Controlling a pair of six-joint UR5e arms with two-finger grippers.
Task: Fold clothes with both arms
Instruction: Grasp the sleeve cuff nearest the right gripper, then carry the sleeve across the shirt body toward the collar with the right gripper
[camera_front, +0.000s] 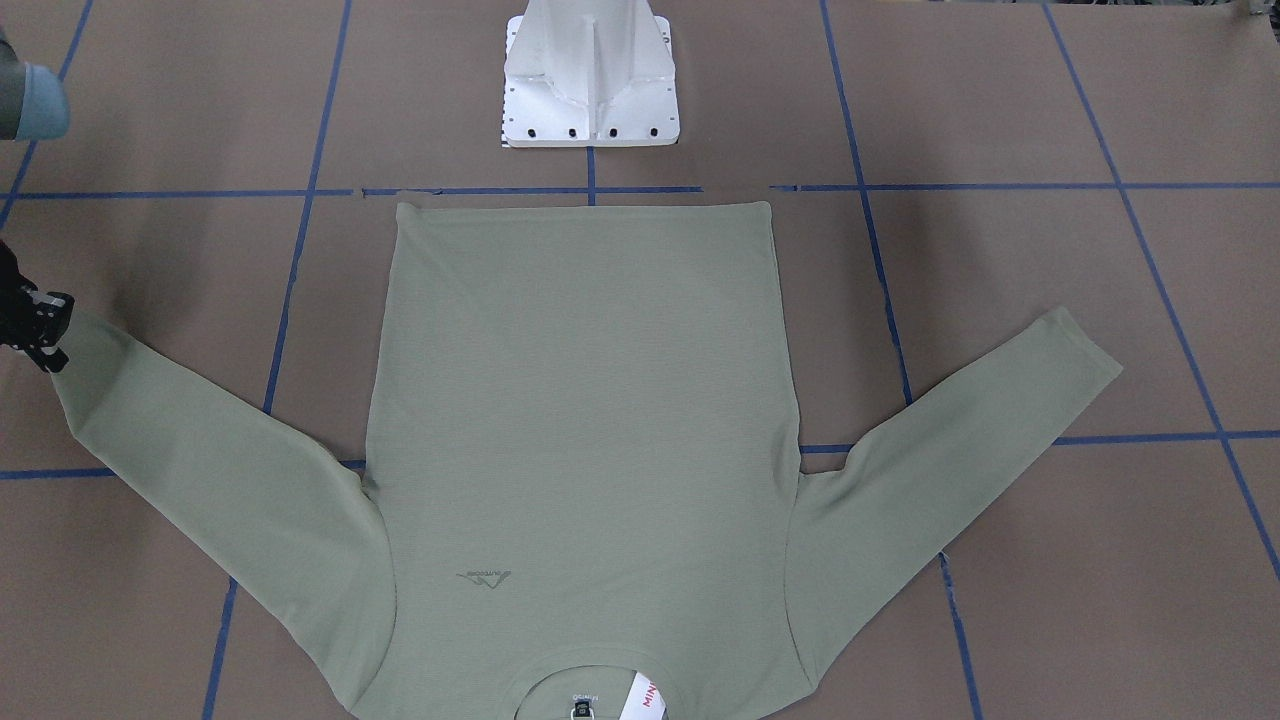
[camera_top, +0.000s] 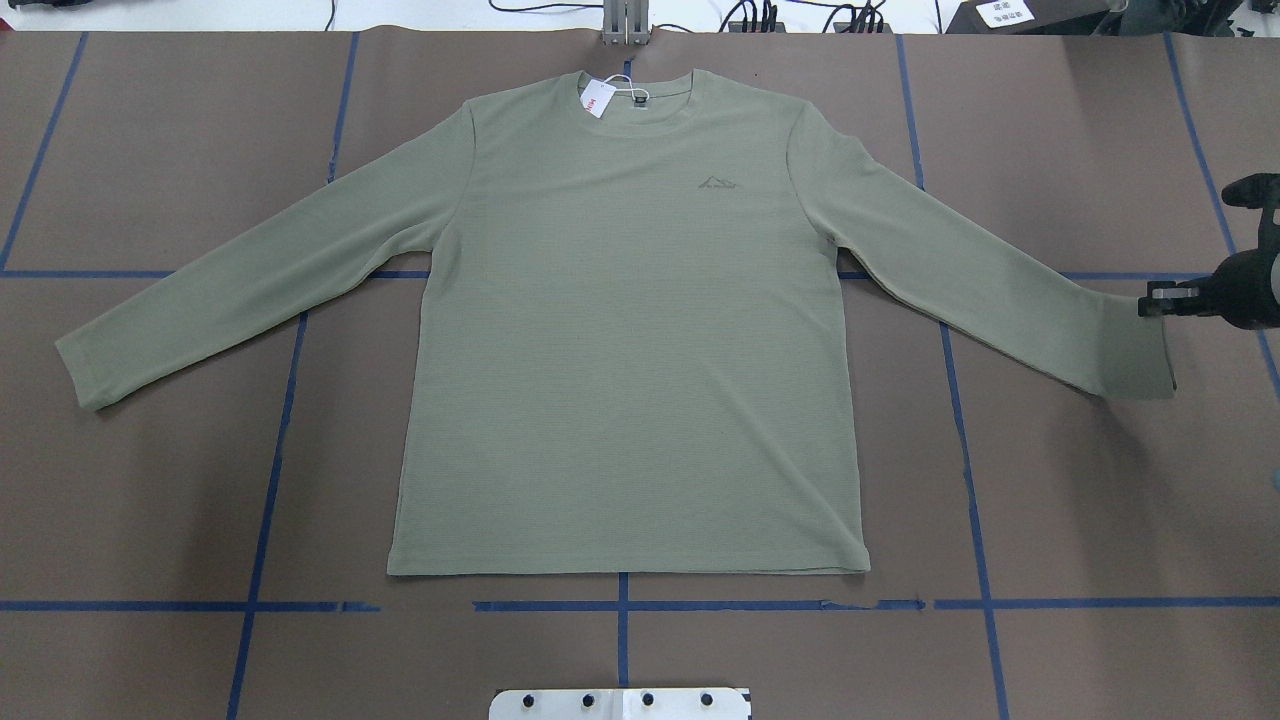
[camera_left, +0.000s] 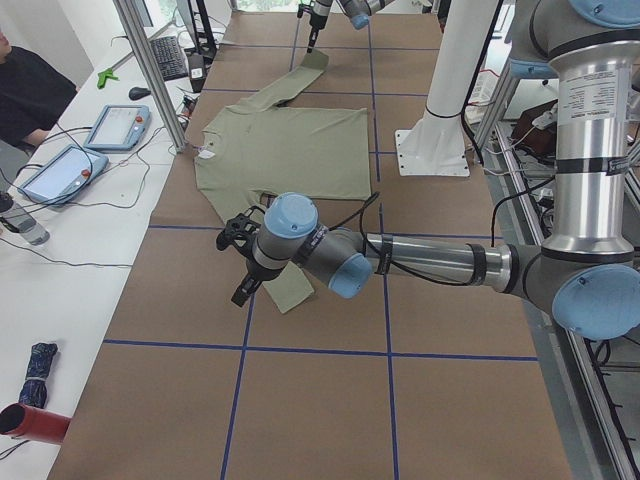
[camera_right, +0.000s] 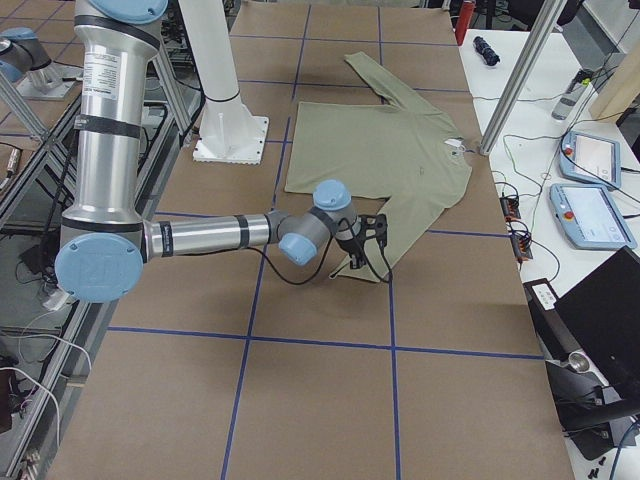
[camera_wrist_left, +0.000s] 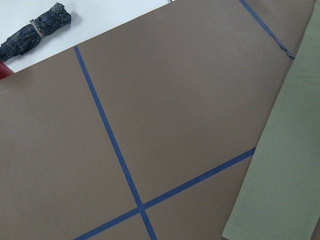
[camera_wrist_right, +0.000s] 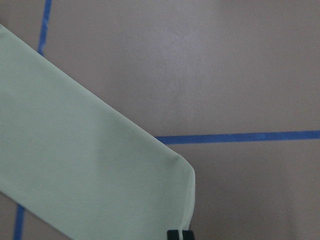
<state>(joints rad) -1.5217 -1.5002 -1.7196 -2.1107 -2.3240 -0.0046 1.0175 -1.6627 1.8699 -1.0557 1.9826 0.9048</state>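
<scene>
Right gripper (camera_top: 1152, 302) sits at the far end of the sleeve (camera_top: 1000, 270) on the robot's right, its black fingertips at the edge of the cuff (camera_top: 1145, 355). The jaws are closed and have hold of the cloth. Left gripper (camera_left: 240, 262) hangs above the table (camera_top: 1050, 480) near the end of the other sleeve (camera_top: 250, 290). It shows only in the side view, so its opening cannot be told. In the left wrist view that sleeve's edge and bare table appear. Between the two arms a sage-green long-sleeved shirt (camera_top: 630, 330) lies flat and front up on the brown table, which is marked with a grid of blue tape lines (camera_top: 620, 606). Its straight hem is toward the white pedestal base (camera_front: 590, 90) and its round collar (camera_top: 640, 95) is away from the robot. Both sleeves are spread out to the sides and slant down toward the robot. A small tonal logo (camera_top: 722, 183) sits on the chest, and a white hang tag (camera_top: 596, 99) with red lettering rests at the collar.
</scene>
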